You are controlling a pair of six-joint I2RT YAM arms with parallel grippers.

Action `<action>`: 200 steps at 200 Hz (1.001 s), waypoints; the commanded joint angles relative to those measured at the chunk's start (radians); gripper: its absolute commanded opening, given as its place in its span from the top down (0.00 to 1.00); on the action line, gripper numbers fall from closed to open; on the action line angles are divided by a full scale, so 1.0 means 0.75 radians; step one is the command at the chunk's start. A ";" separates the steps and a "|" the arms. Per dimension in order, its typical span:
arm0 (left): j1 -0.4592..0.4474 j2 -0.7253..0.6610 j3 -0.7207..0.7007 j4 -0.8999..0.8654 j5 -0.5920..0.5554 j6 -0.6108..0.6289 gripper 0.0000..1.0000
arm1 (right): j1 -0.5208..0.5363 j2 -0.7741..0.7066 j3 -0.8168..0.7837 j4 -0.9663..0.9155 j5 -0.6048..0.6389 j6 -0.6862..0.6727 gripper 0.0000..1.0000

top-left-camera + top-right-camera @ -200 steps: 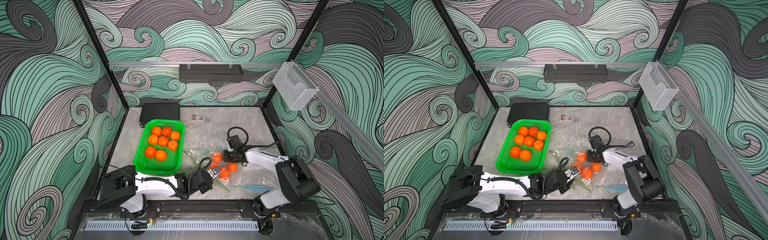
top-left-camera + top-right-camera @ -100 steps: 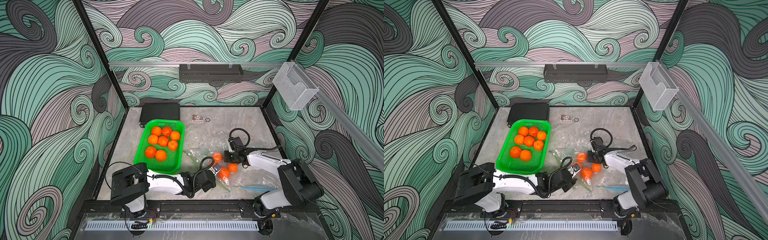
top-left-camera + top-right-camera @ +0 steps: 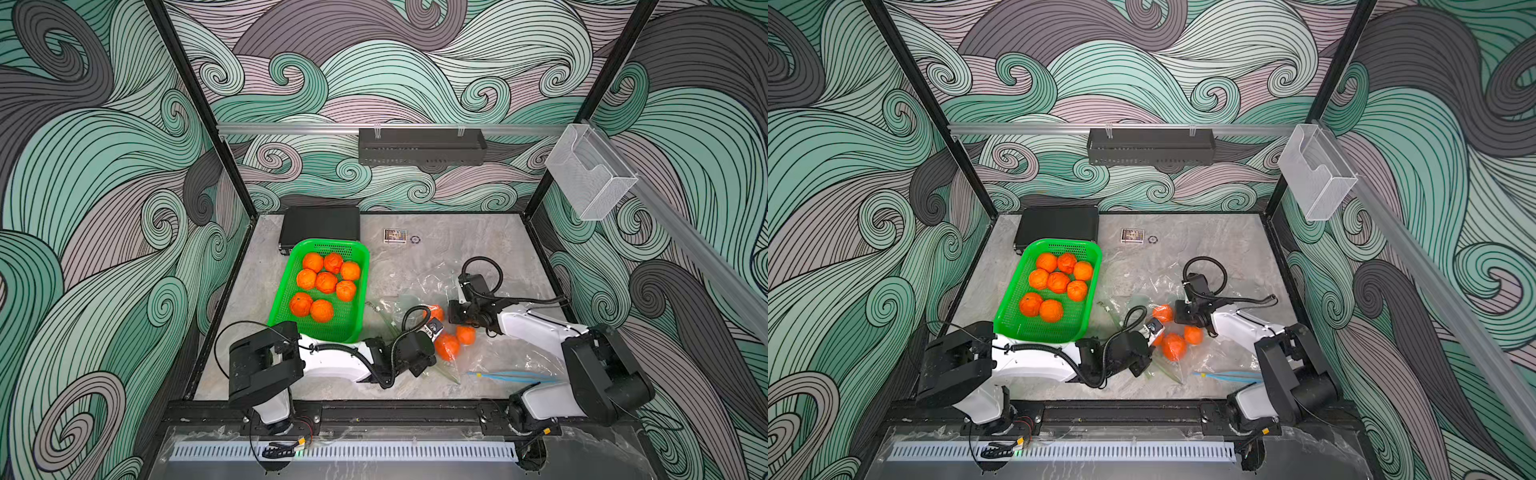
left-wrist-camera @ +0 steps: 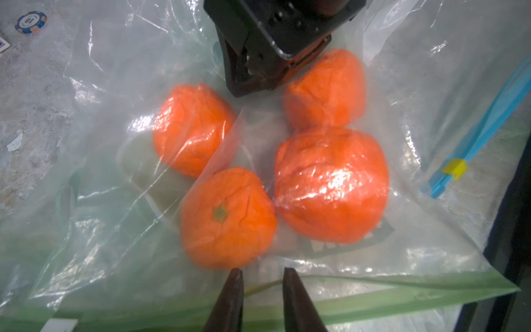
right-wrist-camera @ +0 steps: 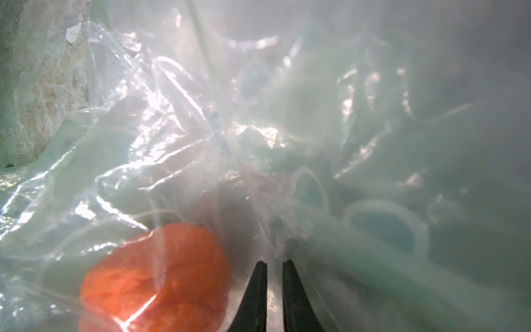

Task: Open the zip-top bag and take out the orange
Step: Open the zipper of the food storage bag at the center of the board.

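Bag: the clear, crumpled zip-top bag (image 4: 100,230) has a green zip strip (image 4: 402,296) along its mouth. It lies near the worktop (image 3: 436,249) front edge, right of centre, and overlaps a second bag (image 4: 488,72) that has a yellow slider (image 4: 454,169).
Oranges: four sit clustered under film. The nearest orange (image 4: 227,218) shows a green stem star. Which bag holds which, I cannot tell.
Handling: the film looks thin, limp and slippery, likely to bunch. The stiffer zip strip is the better hold, one lip per gripper. The orange looks soft-skinned and apt to roll, so grip it gently across its middle.
Left gripper (image 4: 260,273): jaws stand narrowly apart at the green strip. Whether film is caught, I cannot tell.
Right gripper (image 5: 273,264): jaws are nearly together and seemingly pinch film among the oranges.
Nearby: a green basket (image 3: 328,243) toward the left edge holds eight oranges.
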 commanded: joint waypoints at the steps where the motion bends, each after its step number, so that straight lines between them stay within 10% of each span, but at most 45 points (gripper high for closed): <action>1: -0.003 -0.109 -0.034 -0.025 0.128 -0.088 0.73 | -0.004 -0.014 -0.015 0.026 0.011 0.017 0.84; 88: -0.014 -0.035 0.048 -0.102 0.344 -0.115 1.00 | -0.004 -0.025 -0.028 0.031 0.018 0.017 0.84; 200: 0.079 0.036 0.042 -0.076 0.309 -0.134 0.95 | -0.004 -0.009 -0.031 0.042 0.015 0.013 0.84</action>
